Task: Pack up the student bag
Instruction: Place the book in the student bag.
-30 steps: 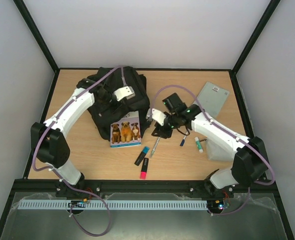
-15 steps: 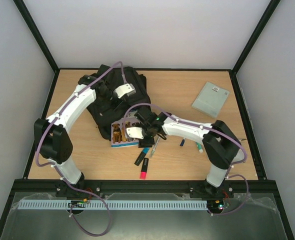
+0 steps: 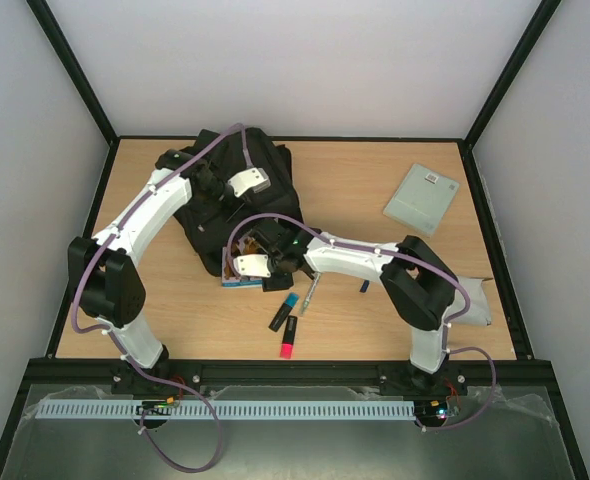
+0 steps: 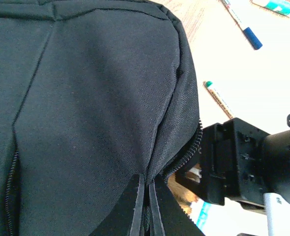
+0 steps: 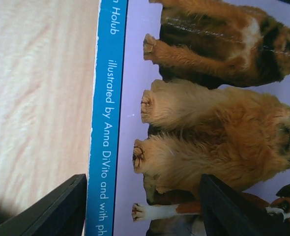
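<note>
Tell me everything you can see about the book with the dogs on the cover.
The book looks like a thin paperback and lies cover up on the wooden table. Its cover is pale lilac with brown and tan dogs, and a blue strip along one edge reads "illustrated by Anna DiVito". Its far side sits against the student bag. The right end effector hangs open over it, one finger just outside the blue edge and the other over the cover.

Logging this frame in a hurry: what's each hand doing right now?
Left hand: closed, pinching the student bag fabric.
Right hand: open over the dog book, holding nothing.
</note>
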`<control>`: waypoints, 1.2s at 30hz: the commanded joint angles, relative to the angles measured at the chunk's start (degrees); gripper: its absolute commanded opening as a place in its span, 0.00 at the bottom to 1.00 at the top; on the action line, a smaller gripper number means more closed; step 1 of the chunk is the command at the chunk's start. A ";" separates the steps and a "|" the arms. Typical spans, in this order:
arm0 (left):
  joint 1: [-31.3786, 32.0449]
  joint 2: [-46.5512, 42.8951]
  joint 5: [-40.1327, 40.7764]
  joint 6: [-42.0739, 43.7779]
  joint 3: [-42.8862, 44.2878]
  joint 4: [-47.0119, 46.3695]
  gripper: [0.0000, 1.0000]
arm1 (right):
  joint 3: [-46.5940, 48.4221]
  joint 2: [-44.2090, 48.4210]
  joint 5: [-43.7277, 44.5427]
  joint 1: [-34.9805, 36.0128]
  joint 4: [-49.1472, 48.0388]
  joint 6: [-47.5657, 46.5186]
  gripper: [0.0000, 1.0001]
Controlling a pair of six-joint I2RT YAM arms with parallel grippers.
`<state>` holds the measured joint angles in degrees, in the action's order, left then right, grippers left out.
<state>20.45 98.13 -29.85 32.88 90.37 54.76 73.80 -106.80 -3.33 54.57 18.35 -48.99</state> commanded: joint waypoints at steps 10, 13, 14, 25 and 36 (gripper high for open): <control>-0.06 -1.64 -5.42 6.21 3.40 7.36 0.02 | 8.01 -4.81 7.61 -2.00 -4.31 -5.57 0.49; -0.06 -1.32 -5.13 7.06 3.50 7.90 0.02 | 7.80 -3.95 7.21 -2.06 -3.68 -8.39 0.47; -0.06 -1.09 -5.09 7.22 3.50 7.90 0.03 | 7.49 -3.51 7.01 -2.07 -3.58 -9.34 0.47; -0.42 3.52 -3.47 5.30 7.11 7.73 0.02 | 1.31 3.81 2.70 -1.36 5.79 -12.02 0.42; -0.85 4.68 -4.25 5.90 7.60 8.96 0.02 | -10.09 12.86 12.38 -5.64 -0.55 -0.10 0.37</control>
<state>19.97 102.37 -31.14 38.24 95.81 60.86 67.66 -96.84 3.44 50.17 20.69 -54.43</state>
